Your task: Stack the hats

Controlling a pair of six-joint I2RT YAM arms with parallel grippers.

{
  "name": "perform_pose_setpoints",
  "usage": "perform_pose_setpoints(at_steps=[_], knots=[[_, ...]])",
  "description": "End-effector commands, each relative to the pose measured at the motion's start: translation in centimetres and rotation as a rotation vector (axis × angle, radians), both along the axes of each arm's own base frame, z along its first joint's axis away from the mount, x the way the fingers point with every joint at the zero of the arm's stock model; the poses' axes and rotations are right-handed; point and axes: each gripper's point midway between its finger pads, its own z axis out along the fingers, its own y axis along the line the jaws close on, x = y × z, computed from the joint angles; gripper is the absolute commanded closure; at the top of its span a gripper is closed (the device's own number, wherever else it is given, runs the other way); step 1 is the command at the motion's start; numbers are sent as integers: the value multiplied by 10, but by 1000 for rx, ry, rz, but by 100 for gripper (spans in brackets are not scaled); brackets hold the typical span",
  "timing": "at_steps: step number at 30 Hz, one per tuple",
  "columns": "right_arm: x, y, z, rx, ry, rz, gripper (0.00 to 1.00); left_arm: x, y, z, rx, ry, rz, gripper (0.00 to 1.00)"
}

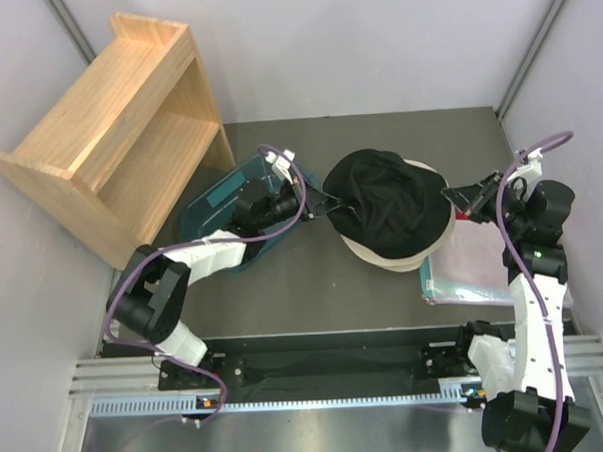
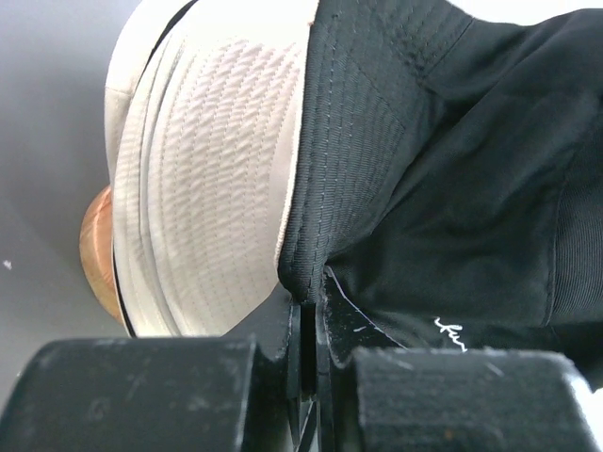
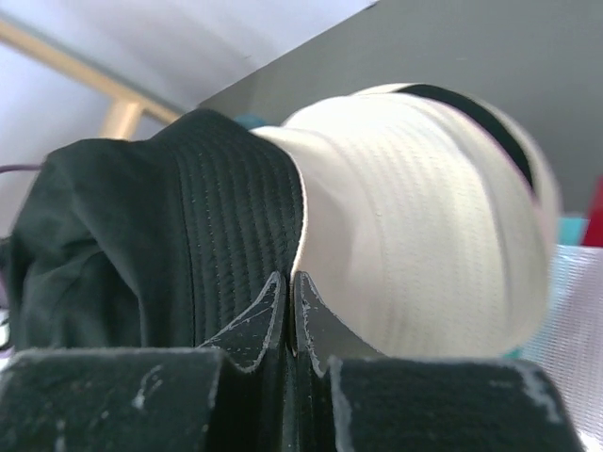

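**While both pincers are closed at its brim, the black hat (image 1: 385, 197) caps the pile**

As I look down from the top camera, the black hat sits near the middle of the counter (image 1: 314, 285), a little toward the far edge. It lies crown-up over the cream hats (image 1: 383, 257), whose pale brims show under its near side and at its far right.

On the left wrist camera I see the left pincer (image 2: 306, 320) shut tight on the black hat's brim. The stitched edge is pinched between the two fingers, with only a sliver of gap between them. Just beside that grip the ribbed cream fabric bulges out. Under it, at the left of that view, a curve of the wooden stand (image 2: 94, 250) peeks out.

The right pincer (image 3: 290, 311) is fully closed too, on the opposite side of the pile. Its tips meet right at the line where the black brim lies against the cream fabric. I cannot tell from the right wrist camera whether any cloth is actually caught between them.

Under the left arm, toward the counter's left edge, lies a teal tub (image 1: 212, 202). A clear plastic bag (image 1: 469, 274) lies flat along the right edge, touching the pile's near-right side. Off the far left corner a wooden shelf unit (image 1: 117, 134) stands at an angle.
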Motion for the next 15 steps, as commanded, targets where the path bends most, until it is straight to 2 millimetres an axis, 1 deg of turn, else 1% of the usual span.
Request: perform_pose_setpoints(at_steps=[1, 2, 3, 5, 6, 8, 9, 10, 11, 12, 15], knots=[[4, -36, 5, -118, -5, -203, 100, 5, -11, 23, -69, -75, -36, 100], [4, -41, 1, -128, 7, -232, 100, 6, -12, 24, -78, -73, -39, 100], [6, -44, -4, -131, 21, -243, 100, 9, -14, 17, -74, -61, -38, 100], [8, -48, -12, -137, 47, -262, 100, 12, -17, 14, -80, -45, -45, 100], [11, -51, -20, -138, 67, -272, 100, 14, -19, 10, -83, -40, -48, 100], [14, -61, -27, -162, 84, -320, 100, 17, -22, 5, -89, -27, -55, 100], [15, -66, -31, -173, 90, -340, 100, 19, -23, -3, -81, -13, -54, 100], [15, -70, -34, -193, 96, -360, 100, 21, -24, -7, -76, -6, -54, 100], [16, -79, -40, -213, 113, -401, 100, 22, -26, -9, -75, -1, -58, 100], [16, -82, -44, -226, 126, -414, 100, 23, -27, -17, -66, 13, -61, 100], [16, -91, -64, -257, 173, -447, 100, 26, -28, -26, -55, 25, -59, 100]])
